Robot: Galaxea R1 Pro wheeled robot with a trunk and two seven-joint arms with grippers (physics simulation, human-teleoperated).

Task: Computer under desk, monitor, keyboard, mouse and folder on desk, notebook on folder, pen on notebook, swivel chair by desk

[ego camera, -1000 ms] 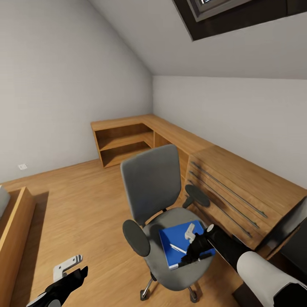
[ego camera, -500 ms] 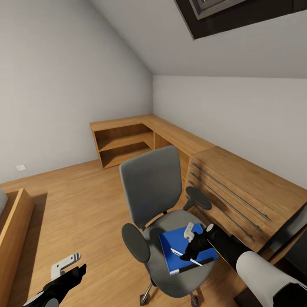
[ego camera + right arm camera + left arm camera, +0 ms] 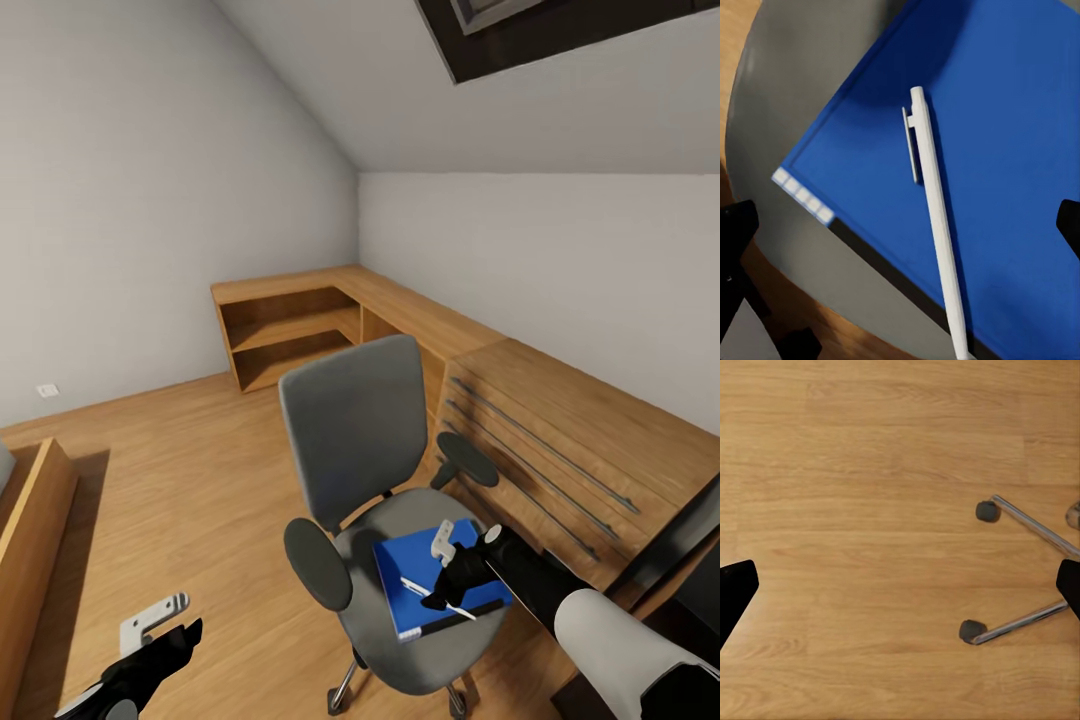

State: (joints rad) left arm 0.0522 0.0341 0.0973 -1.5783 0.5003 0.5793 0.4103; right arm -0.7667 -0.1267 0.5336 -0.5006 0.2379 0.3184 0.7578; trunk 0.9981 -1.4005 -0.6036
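Observation:
The grey swivel chair (image 3: 350, 430) stands on the wood floor beside the long wooden desk (image 3: 560, 420). On its seat lies a blue notebook cover (image 3: 400, 600) (image 3: 1005, 112). A thin black layer (image 3: 900, 281) shows under its edge, and I cannot tell whether that is the folder. A white pen (image 3: 412, 585) (image 3: 934, 217) rests on the blue cover. My right gripper (image 3: 440, 572) (image 3: 900, 240) hangs open just above the pen, a finger on either side. My left gripper (image 3: 165, 632) (image 3: 900, 592) is open, high over the bare floor.
Chair base legs with casters (image 3: 1020, 577) show beside the left gripper. Open wooden shelves (image 3: 290, 340) fill the far corner, and drawers with long handles (image 3: 530, 470) sit right of the chair. A low wooden frame (image 3: 30, 530) is at the left. A dark object (image 3: 670, 540) sits at the right edge.
The head view has shifted a little. My right gripper has shifted slightly over the blue cover, so more of the pen shows beneath it. The left arm is still.

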